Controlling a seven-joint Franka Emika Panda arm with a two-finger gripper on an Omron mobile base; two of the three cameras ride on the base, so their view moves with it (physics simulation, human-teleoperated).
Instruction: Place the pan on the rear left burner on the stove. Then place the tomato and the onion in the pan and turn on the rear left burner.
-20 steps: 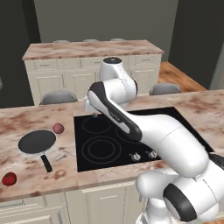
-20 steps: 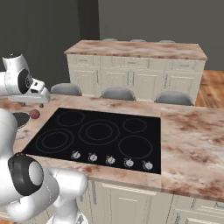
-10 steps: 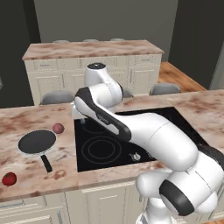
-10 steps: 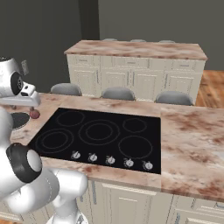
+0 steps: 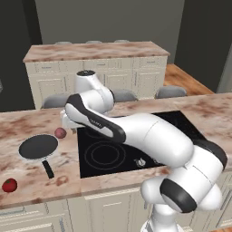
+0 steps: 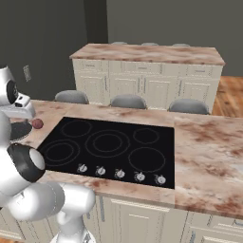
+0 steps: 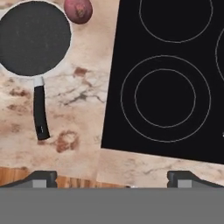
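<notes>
Marble counter [image 5: 27, 124] left of the stove [image 7: 175, 78]: the pan [image 7: 35, 38] lies beside the onion [image 7: 78, 9]. Gripper [image 7: 111, 179], fingers wide apart, should centre over the black handle [image 7: 40, 111] before descending.

The pan [image 5: 38, 147], round and dark grey with a pale rim, lies flat on the desk left of the stove [image 5: 136, 142], its short black handle pointing toward the desk's front edge. The dull pinkish-purple onion [image 5: 60, 132] sits just beside the pan's rear right rim, between pan and stove, while the glossy red tomato [image 5: 9, 185] rests apart near the front left edge. The rear left burner [image 6: 77, 127] is a bare thin grey ring at the black cooktop's back left corner.
</notes>
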